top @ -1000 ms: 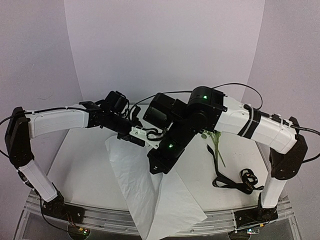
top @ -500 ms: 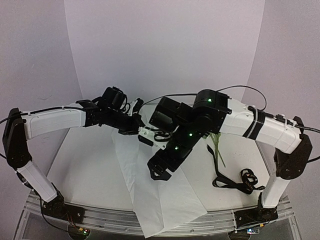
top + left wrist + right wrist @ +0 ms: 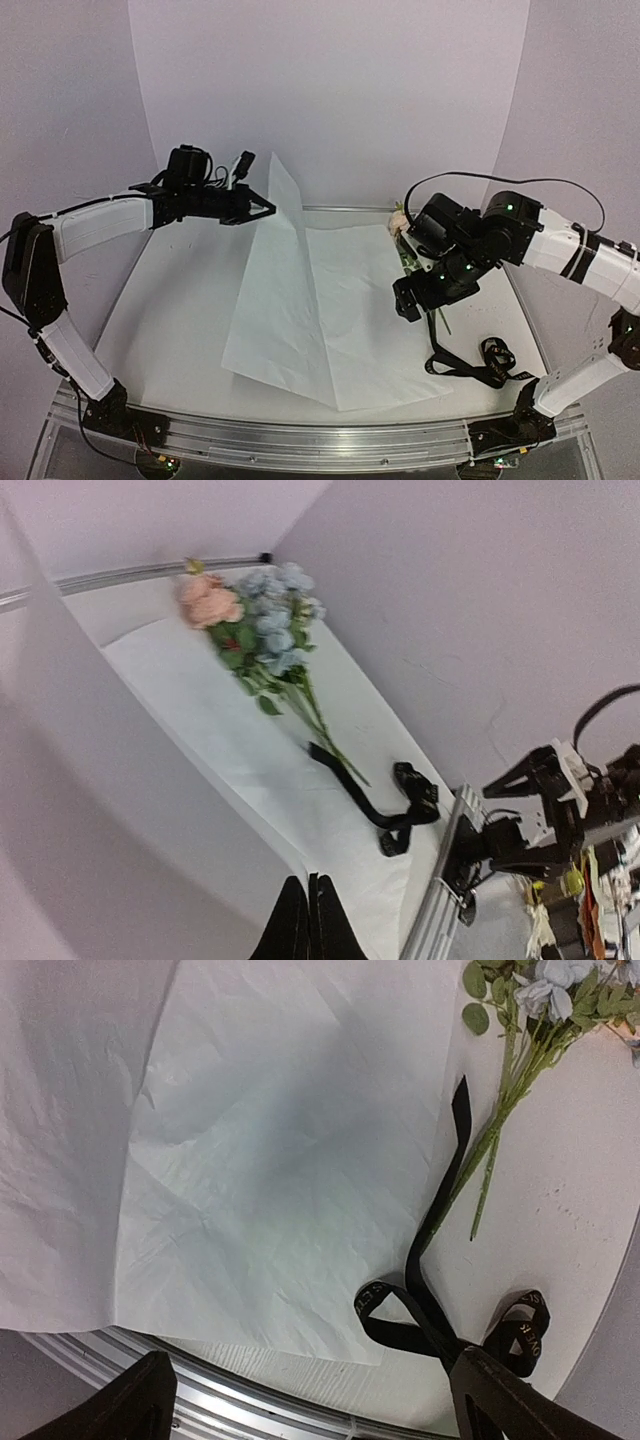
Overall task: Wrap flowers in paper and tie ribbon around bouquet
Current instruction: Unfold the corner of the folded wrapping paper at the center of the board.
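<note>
At ten o'clock the left gripper (image 3: 266, 209) pinched the raised paper (image 3: 330, 300); at three, the right gripper (image 3: 312, 1360) held its jaws wide apart.

From where I stand, the creased white paper (image 3: 250, 1140) is partly lifted off the table (image 3: 585, 1190), the black ribbon (image 3: 430, 1260) runs along its right edge, the flowers (image 3: 530, 1015) lie just past that, and the right gripper (image 3: 310, 1402) hangs wide-spread over its near edge.

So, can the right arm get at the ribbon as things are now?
Probably yes. The right gripper is open above the ribbon, which lies uncovered on the table by the edge of the paper; nothing stands between them.
</note>
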You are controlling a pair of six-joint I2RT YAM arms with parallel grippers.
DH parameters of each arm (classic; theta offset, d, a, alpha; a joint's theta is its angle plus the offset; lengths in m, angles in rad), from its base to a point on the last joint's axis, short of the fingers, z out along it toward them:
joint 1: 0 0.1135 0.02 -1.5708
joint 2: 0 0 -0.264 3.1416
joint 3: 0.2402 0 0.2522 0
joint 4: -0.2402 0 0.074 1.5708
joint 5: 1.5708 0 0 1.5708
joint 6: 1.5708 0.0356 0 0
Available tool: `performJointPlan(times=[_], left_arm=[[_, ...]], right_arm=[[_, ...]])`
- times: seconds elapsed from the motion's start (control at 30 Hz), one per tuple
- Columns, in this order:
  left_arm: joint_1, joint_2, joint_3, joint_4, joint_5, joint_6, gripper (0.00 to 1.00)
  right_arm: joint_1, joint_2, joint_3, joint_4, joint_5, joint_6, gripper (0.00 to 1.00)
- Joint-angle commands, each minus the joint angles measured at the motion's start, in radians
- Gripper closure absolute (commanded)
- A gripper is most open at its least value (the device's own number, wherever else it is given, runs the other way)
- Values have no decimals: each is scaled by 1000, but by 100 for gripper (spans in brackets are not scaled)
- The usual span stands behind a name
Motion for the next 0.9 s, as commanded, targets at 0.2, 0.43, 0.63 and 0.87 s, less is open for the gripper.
performJointPlan(times=[0.2,0.43,0.63,0.87], left_arm=[[365,-33,-193,-215,-13,145,100],[523,219,35,-315,-18,215,100],[534,469,300,-420,-115,245,100],[514,615,462,-461,-201,249,100]], right_arm=[[-56,62,-79,87,27,46,2],[-87,113,-112,128,-45,49,2],[-100,169,-153,213,-119,64,2],[-107,271,-129,301,-215,137,3]])
